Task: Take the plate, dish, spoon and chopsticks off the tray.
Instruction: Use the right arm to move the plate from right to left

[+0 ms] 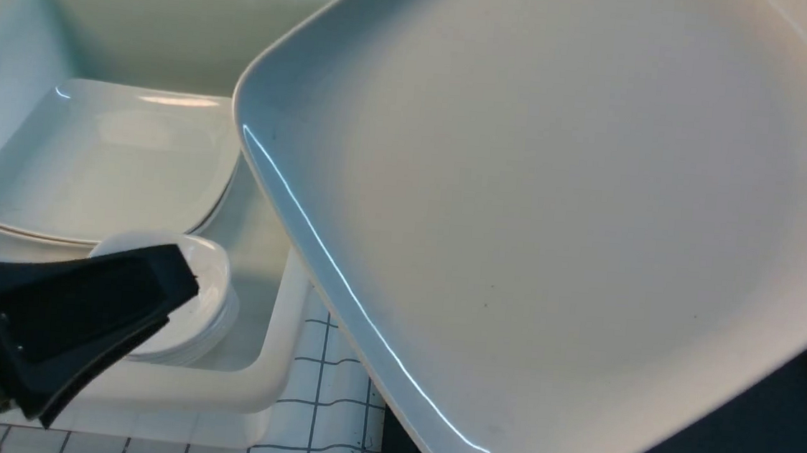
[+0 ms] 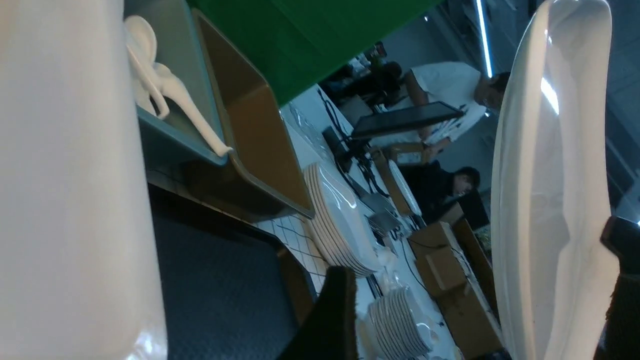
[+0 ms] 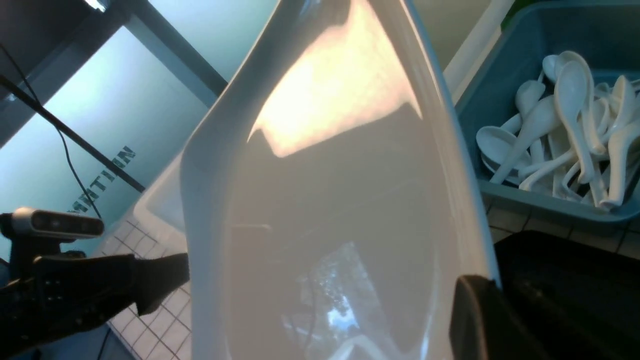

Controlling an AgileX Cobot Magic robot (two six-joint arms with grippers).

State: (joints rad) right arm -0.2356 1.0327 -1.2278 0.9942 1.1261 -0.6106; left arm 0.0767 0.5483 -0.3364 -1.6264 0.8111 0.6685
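Aloft, tilted plate [image 1: 554, 231] hangs just beside tub [image 1: 269, 381] rim.

Beyond the left jaws: green backdrop [image 2: 300, 40], ceiling light strip [image 2: 482, 35], cardboard boxes [image 2: 440, 260]. Beyond the right jaws: frosted window [image 3: 115, 110].

The front camera looked forward from between the arms, so near the plate [image 1: 554, 231] that it filled most of the view. The left wrist camera faced out across the counter [image 2: 296, 244] into the room, catching that plate nearly edge-on, while the right wrist camera looked closely along its face; all three shared it and the tray [image 1: 732, 440].
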